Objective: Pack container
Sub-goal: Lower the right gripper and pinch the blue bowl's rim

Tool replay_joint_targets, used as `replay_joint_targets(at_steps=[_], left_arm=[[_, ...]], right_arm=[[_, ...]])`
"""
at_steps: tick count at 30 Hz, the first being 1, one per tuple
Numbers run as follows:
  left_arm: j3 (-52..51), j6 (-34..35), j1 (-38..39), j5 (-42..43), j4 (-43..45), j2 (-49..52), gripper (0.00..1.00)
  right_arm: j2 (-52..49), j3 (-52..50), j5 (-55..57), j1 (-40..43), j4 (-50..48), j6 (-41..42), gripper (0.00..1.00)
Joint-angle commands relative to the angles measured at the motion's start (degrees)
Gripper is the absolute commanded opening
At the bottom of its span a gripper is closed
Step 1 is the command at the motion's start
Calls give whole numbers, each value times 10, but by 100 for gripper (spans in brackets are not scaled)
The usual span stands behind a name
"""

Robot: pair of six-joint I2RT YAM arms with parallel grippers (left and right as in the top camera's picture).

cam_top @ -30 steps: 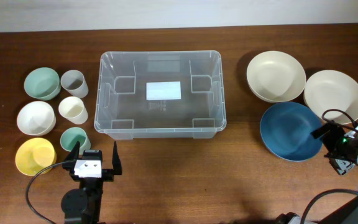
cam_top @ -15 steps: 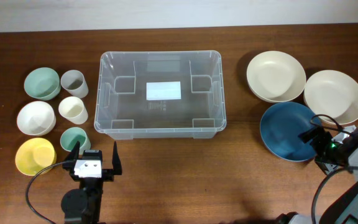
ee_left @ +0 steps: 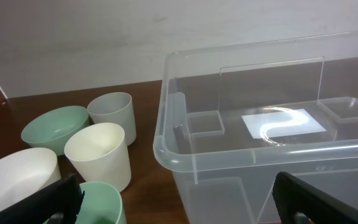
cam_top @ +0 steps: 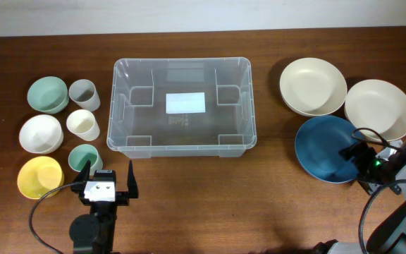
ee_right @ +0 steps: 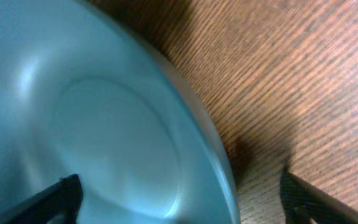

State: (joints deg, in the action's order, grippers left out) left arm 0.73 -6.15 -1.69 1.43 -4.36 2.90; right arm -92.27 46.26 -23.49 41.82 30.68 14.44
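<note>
The container is a large clear bin with a white label on its base, standing at the table's middle with nothing inside; its near corner fills the right half of the left wrist view. My left gripper hangs open in front of its left corner, holding nothing. My right gripper is open astride the right rim of a blue bowl. In the right wrist view one finger is over the blue bowl and the other over the wood outside it.
Two cream bowls sit behind the blue one. Left of the bin are a green bowl, white bowl, yellow bowl, grey cup, cream cup and green cup.
My right gripper has moved left from beside the blue bowl onto its right rim. The left arm has stayed still.
</note>
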Motion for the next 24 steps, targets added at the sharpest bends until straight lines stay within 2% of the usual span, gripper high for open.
replay_joint_targets(at_steps=[1,6,12,19,24], left_arm=[[-2,5,-3,-4,-3,0,100],[-2,5,-3,-4,-3,0,100],[-2,5,-3,-4,-3,0,100],[-2,5,-3,-4,-3,0,100],[-2,5,-3,-4,-2,0,100]], right_arm=[[-27,-11,-1,2,-1,-4,84],[-27,-11,0,2,1,9,74],[-27,-11,1,2,2,11,50],[-27,-11,1,2,8,11,42],[-27,-11,2,2,14,10,29]])
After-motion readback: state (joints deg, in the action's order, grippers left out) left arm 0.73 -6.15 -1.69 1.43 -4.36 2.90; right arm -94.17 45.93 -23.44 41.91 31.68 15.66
